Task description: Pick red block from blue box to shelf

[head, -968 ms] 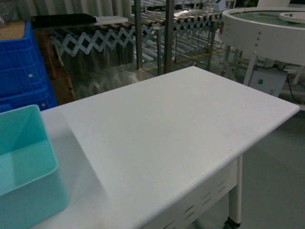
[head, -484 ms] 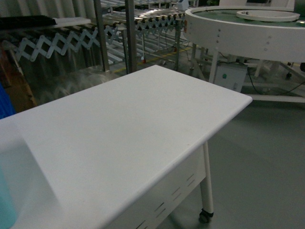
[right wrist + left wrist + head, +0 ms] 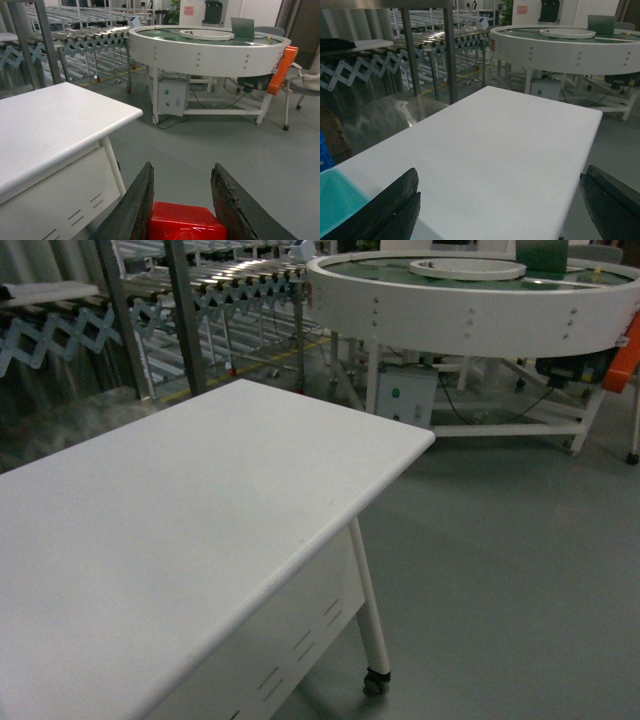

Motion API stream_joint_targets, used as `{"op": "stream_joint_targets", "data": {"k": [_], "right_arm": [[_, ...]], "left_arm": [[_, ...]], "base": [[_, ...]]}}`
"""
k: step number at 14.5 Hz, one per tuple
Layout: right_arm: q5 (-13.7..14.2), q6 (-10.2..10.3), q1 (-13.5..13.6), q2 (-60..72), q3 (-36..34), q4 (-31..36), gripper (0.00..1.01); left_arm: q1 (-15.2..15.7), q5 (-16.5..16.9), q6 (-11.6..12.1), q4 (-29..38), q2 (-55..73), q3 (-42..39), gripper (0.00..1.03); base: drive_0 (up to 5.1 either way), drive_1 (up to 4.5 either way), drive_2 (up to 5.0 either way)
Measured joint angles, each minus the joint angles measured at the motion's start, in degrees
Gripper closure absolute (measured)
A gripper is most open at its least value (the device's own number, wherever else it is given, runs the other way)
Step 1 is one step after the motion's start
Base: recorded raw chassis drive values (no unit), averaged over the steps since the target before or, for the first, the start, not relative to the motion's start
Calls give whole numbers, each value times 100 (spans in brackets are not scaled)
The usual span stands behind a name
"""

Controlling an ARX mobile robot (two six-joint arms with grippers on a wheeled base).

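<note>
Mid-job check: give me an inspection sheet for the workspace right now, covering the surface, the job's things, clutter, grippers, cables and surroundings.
Surface: white table on casters, top bare where visible.
Job's things: red block held between the right gripper's fingers; blue box only a corner at the left wrist view's edge; shelf posts stand behind the table.
Clutter: nothing seen on the tabletop.
Grippers: right gripper shut on the red block, over the floor beside the table; left gripper open, empty, above the table.
Cables: dark cables under the round conveyor.
Surroundings: round white conveyor, roller conveyors, grey floor.
</note>
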Motion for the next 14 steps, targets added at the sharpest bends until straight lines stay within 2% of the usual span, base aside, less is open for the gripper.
{"op": "stream_joint_targets", "data": {"k": [14], "right_arm": [[0,-2,0,0,0,-2,73]], "left_arm": [[0,0,0,-2,0,0,5]], "base": [[-158,-158,-158]]}}
